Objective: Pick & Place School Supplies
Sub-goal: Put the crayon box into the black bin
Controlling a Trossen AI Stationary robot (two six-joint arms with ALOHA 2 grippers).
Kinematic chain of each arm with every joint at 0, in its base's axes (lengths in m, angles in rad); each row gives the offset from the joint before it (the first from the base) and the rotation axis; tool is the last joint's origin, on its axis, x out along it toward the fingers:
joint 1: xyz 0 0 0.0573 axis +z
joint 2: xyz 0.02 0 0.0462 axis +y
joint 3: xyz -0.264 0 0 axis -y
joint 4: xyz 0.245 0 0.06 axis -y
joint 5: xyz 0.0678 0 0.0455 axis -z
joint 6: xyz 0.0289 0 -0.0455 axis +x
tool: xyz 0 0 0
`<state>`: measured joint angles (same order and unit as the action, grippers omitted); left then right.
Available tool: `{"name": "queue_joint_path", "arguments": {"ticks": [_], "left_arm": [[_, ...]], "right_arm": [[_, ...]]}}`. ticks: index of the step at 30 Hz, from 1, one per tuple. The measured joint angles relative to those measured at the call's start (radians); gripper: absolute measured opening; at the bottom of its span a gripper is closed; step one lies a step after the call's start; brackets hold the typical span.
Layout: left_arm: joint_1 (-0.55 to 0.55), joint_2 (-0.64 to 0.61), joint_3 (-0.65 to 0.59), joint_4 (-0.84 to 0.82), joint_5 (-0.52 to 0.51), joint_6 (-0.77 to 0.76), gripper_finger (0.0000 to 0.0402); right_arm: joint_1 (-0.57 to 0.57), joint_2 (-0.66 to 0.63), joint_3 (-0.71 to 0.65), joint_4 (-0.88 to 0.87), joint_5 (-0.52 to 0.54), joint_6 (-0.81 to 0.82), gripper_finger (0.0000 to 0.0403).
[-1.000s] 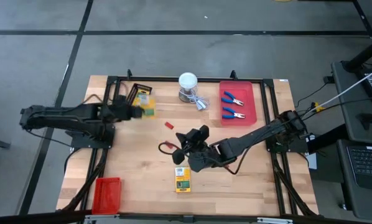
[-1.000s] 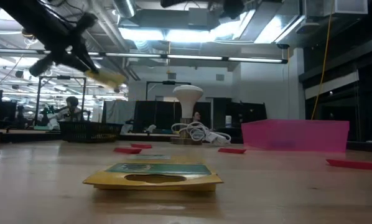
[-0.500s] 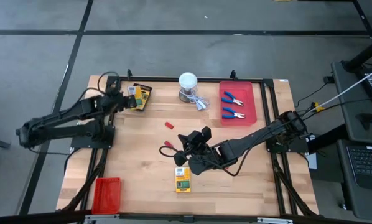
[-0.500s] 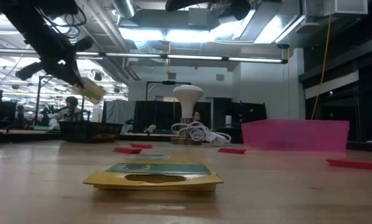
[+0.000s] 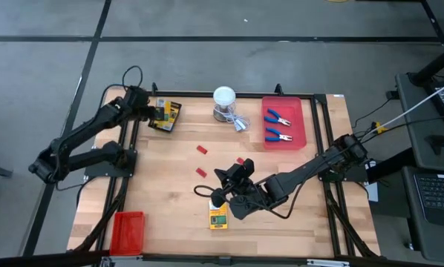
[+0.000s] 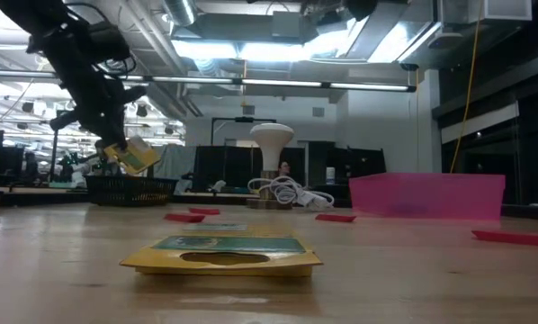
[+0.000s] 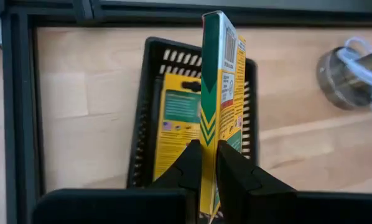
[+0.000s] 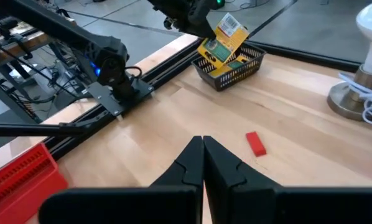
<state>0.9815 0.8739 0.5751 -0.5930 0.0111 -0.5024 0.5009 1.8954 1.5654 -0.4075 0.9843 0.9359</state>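
Your left gripper (image 7: 209, 163) pinches a crayon box (image 7: 218, 93) edge-on between its jaws, holding it directly above a black mesh basket (image 7: 150, 112) at the table's (image 5: 162, 193) far left corner. A second crayon box (image 7: 176, 127) lies flat in that basket, below the jaws. Your right gripper (image 8: 203, 155) hangs over mid-table with its jaws pressed together, holding nothing. A third crayon box (image 5: 218, 215) lies flat on the table just beside those jaws; small red blocks (image 5: 202, 150) lie near them. Two blue-handled pliers (image 5: 279, 118) rest in the pink tray (image 5: 300, 137), well apart from both jaws.
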Motion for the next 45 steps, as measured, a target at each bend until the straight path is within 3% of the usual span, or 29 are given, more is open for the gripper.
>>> {"name": "queue_joint_path", "arguments": {"ticks": [4,12,22,25,28,33,36,38,40,45], "left_arm": [[0.031,0.07,-0.001,0.052,0.091,0.049,0.002],[0.038,0.146,-0.001,0.058,0.076,0.101,0.0027],[0.038,0.101,-0.001,0.153,0.099,0.087,0.0217],[0.036,0.069,-0.002,0.182,0.214,0.112,0.0237],[0.015,0.023,-0.002,0.207,0.439,0.113,0.0236],[-0.127,-0.062,-0.002,0.072,0.831,0.133,0.0215],[-0.26,-0.12,-0.002,0.013,0.956,0.095,0.0199],[-0.347,-0.168,-0.002,0.025,0.922,0.012,0.0189],[-0.429,-0.212,-0.002,0.03,0.815,-0.044,0.0181],[-0.598,-0.295,-0.002,0.055,0.552,-0.165,0.0164]], "right_arm": [[0.014,0.0,0.0,-0.047,0.029,0.06,0.0003],[0.025,0.0,0.0,-0.072,0.04,0.12,0.0003],[0.026,0.0,0.0,-0.089,0.048,0.138,0.0003],[0.026,0.0,0.0,-0.117,0.047,0.175,0.0003],[0.03,0.0,0.0,-0.179,-0.009,0.251,0.0003],[0.032,0.0,0.0,-0.242,-0.289,0.323,0.0008],[0.035,0.0,-0.026,-0.307,-0.436,0.437,0.0019],[0.045,0.002,-0.075,-0.329,-0.477,0.557,0.0026],[0.056,0.002,-0.134,-0.281,-0.507,0.677,0.0033],[0.064,0.003,-0.292,0.068,-0.613,0.728,0.0043]]}}
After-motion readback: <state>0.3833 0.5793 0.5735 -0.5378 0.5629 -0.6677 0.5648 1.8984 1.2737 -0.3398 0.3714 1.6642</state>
